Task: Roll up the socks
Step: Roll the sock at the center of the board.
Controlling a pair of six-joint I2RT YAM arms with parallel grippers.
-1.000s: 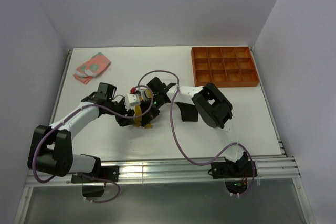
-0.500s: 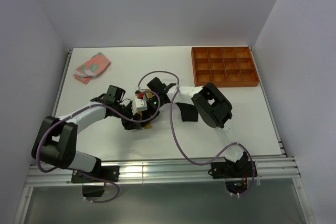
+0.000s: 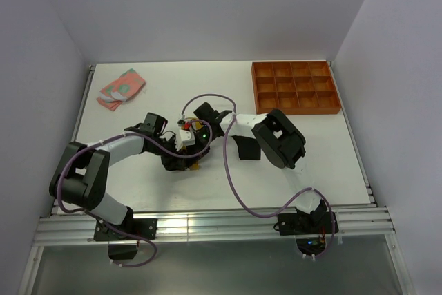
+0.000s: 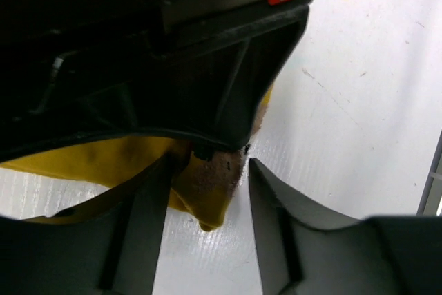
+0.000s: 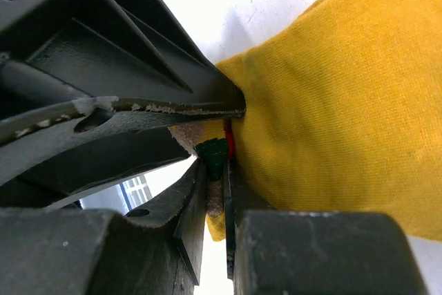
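The mustard-yellow sock (image 5: pixel 331 101) fills the right wrist view. My right gripper (image 5: pixel 224 177) is shut on the sock's edge at its small red and green tag. In the left wrist view the sock's brown-patched tip (image 4: pixel 210 188) hangs between the spread fingers (image 4: pixel 141 240) of my left gripper (image 4: pixel 204 233), which is open and not pinching it. From above, both grippers meet mid-table, the left gripper (image 3: pixel 179 160) just below the right gripper (image 3: pixel 190 139). They hide all but a sliver of the yellow sock (image 3: pixel 196 166). The pink sock (image 3: pixel 121 88) lies at the far left. The black sock (image 3: pixel 243 148) lies under the right forearm.
An orange tray (image 3: pixel 300 110) with square compartments stands at the back right. The right arm's purple cable (image 3: pixel 228 170) loops across the table in front of the grippers. Walls close in the table at the back and on both sides.
My left arm has swung right and pushed its gripper in under the right gripper, covering most of the yellow sock. The right gripper has stayed shut on the sock.
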